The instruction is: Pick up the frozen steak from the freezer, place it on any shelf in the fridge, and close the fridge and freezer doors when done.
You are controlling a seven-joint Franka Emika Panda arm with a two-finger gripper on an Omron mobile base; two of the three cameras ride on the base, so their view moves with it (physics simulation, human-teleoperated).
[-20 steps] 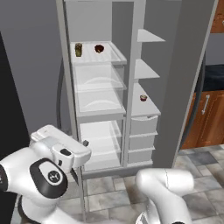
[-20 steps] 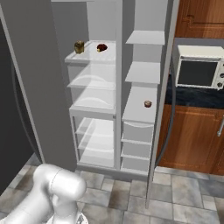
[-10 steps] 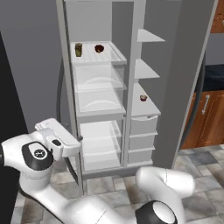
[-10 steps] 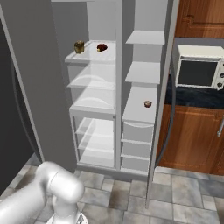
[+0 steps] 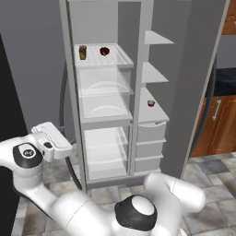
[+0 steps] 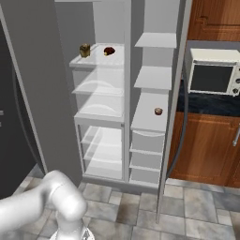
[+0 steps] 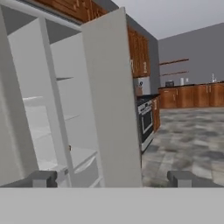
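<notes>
Both grey doors stand open: the left one and the right one. The steak is a small dark red lump on the top shelf of the left compartment, next to a small jar. My hand hovers low at the left, outside the cabinet and well below the steak. In the hand view my gripper is open with nothing between the fingertips, and it faces the edge of the right door.
A small brown item sits on a right-compartment shelf above several drawers. A microwave stands on the counter to the right, over wooden cabinets. A stove stands beyond the door. The floor is tiled.
The arm has swung further left; the hand has drifted left and slightly up in the left base view. The gripper has stayed open. Nothing in the fridge has moved.
</notes>
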